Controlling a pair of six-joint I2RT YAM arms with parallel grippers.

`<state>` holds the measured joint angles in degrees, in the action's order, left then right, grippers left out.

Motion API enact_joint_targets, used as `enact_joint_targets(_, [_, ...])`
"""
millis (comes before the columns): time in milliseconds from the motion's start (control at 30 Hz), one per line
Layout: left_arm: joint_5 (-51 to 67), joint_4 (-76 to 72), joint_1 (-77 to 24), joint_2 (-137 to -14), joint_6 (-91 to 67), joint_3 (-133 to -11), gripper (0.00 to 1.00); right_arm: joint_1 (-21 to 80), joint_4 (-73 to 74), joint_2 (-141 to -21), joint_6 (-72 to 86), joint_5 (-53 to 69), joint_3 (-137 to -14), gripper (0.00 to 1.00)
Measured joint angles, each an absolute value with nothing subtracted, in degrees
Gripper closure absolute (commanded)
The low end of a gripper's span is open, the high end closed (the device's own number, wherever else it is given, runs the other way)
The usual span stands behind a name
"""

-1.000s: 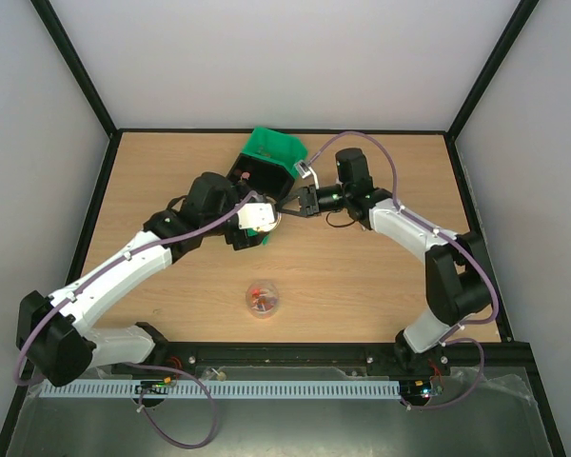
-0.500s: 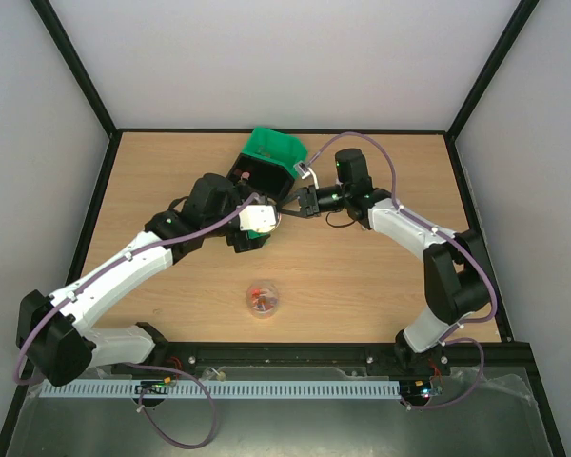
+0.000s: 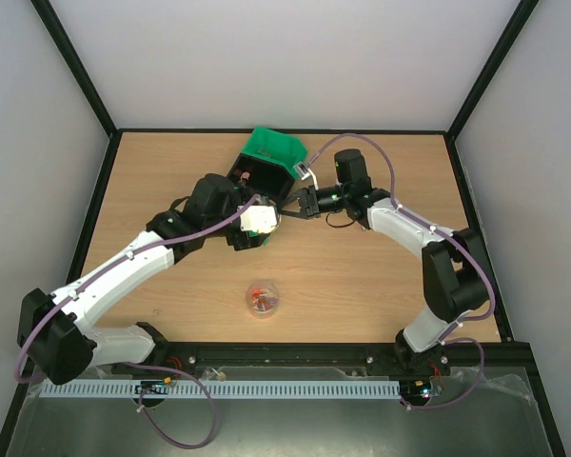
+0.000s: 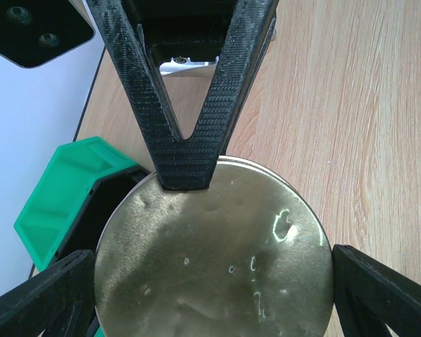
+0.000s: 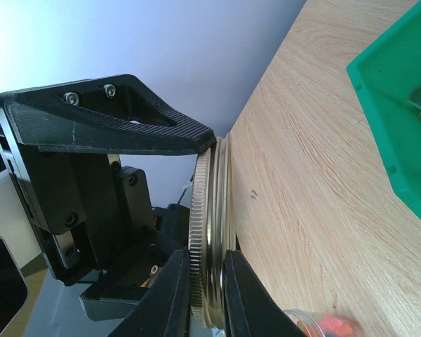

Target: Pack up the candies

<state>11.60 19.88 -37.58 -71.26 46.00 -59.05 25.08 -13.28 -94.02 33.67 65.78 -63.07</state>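
A round gold metal lid is held on edge between both grippers, above the table just in front of the bins. My left gripper has its fingers against the lid's two sides. My right gripper is shut on the lid's ribbed rim; its V-shaped fingers show in the left wrist view. In the top view the left gripper and right gripper meet tip to tip. The candies lie in a small clear jar, open, at the near middle. Its edge with candies shows in the right wrist view.
A green bin and a black bin stand together behind the grippers; the black one holds a few small coloured bits. The green bin also shows in the left wrist view and the right wrist view.
Both grippers, joined at the lid, have hardly moved. The jar has not moved.
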Motion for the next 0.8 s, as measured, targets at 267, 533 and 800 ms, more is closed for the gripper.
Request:
enact_joint_targets(267, [13.4, 21.5, -37.8, -71.3, 45.5, -59.0, 0.30, 24.3, -12.9, -94.5, 33.5, 66.1, -63.3, 0.34])
enact_joint_targets(533, [20.6, 29.9, -37.8, -70.4, 45.2, -58.0, 0.31, 20.5, -4.8, -92.1, 20.5, 61.7, -63.0, 0.03])
enact_joint_targets(800, [24.2, 36.9, -41.5, -69.0, 45.8, -51.3, 0.32, 18.9, -4.0, -74.9, 5.3, 45.8, -50.8, 0.01])
